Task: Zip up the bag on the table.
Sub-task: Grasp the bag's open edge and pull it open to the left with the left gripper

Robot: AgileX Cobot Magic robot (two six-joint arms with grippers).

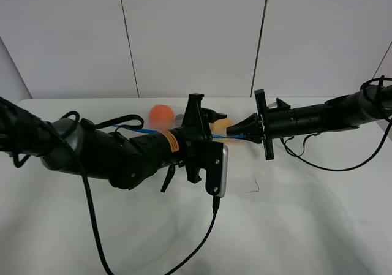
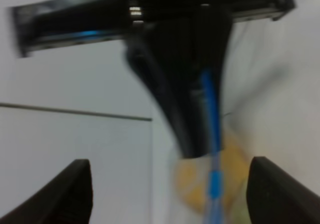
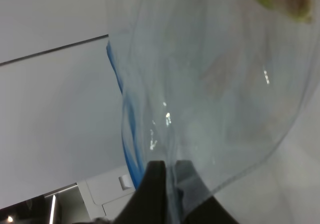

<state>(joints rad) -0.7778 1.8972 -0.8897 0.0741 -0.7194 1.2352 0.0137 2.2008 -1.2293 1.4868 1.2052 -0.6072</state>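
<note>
The clear bag hangs between my two grippers above the white table. Its blue zipper strip runs left to right, with an orange and a yellow fruit showing inside. The eggplant is hidden. My right gripper is shut on the bag's edge; the right wrist view shows its fingers pinching the clear plastic beside the blue strip. My left gripper is open. In the left wrist view its fingers stand wide apart, and the blue strip passes between them.
A camera cable hangs from the left wrist and trails over the table towards the front. The right arm's cable loops over the table at the right. A small dark mark lies on the table. White wall panels stand behind.
</note>
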